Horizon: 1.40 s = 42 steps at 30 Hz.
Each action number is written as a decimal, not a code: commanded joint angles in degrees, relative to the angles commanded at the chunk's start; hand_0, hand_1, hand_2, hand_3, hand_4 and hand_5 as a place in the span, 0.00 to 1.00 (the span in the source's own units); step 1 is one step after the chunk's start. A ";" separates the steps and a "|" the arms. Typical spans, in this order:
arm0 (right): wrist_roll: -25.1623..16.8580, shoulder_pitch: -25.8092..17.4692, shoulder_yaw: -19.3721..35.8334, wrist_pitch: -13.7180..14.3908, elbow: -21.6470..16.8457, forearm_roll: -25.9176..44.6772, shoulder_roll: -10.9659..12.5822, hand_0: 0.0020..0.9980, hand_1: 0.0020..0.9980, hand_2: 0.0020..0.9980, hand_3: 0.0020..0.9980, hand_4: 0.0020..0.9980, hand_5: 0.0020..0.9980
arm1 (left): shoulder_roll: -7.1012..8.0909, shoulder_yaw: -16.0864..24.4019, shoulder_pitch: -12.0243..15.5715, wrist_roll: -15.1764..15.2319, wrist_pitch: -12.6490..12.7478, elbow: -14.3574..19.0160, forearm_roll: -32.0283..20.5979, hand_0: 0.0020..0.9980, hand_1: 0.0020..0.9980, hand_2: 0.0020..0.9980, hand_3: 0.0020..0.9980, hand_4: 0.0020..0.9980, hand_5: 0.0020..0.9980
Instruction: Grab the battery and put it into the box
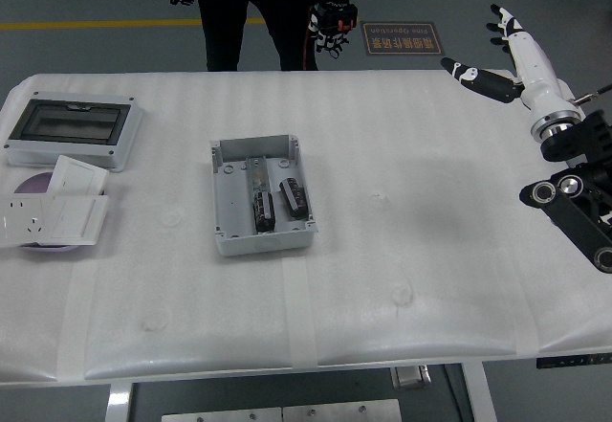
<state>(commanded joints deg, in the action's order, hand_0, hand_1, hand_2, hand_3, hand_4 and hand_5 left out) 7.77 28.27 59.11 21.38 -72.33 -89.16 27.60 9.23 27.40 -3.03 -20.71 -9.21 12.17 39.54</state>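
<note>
An open grey box (260, 194) sits left of the table's middle. Two dark batteries lie inside it: one (264, 207) in the centre, the other (294, 197) just to its right. My right hand (494, 51), white with black fingertips, is raised high over the table's far right corner, fingers spread and holding nothing. It is far from the box. The black right arm (579, 192) runs down the right edge. The left arm is out of sight.
A grey enclosure with a dark window (73, 130) stands at the far left, with white socket plates (53, 211) and a purple disc in front of it. A person in black with gloved hands (330, 22) stands beyond the far edge.
</note>
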 joint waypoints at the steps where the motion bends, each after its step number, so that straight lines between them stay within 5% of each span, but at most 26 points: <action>1: -0.31 -1.00 0.48 0.09 -0.28 0.25 0.06 0.81 0.81 0.87 1.00 0.92 0.53 | -0.03 -0.01 0.02 -0.01 -0.01 0.00 0.02 0.60 0.65 0.58 0.54 0.46 0.47; 8: -1.78 -5.00 2.70 0.40 -1.64 1.18 -0.63 0.78 0.79 0.86 1.00 0.91 0.53 | -0.39 -0.18 0.25 -0.24 -0.12 0.03 -0.08 0.60 0.65 0.58 0.54 0.47 0.46; 21: -5.60 -6.46 5.46 0.49 -1.40 10.03 -1.36 0.77 0.79 0.85 1.00 0.90 0.53 | -0.56 0.29 0.14 -0.30 0.06 -0.07 0.56 0.60 0.65 0.57 0.54 0.49 0.43; 42: -6.90 -7.01 9.37 0.71 -3.18 11.47 -1.08 0.75 0.77 0.84 0.98 0.87 0.52 | -1.37 0.16 0.04 -0.49 0.29 0.18 0.25 0.61 0.66 0.58 0.56 0.52 0.39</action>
<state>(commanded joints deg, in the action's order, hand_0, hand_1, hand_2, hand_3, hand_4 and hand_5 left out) 0.87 21.26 68.49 22.08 -75.51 -77.69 26.52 7.87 27.56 -2.99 -21.21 -8.93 12.35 39.80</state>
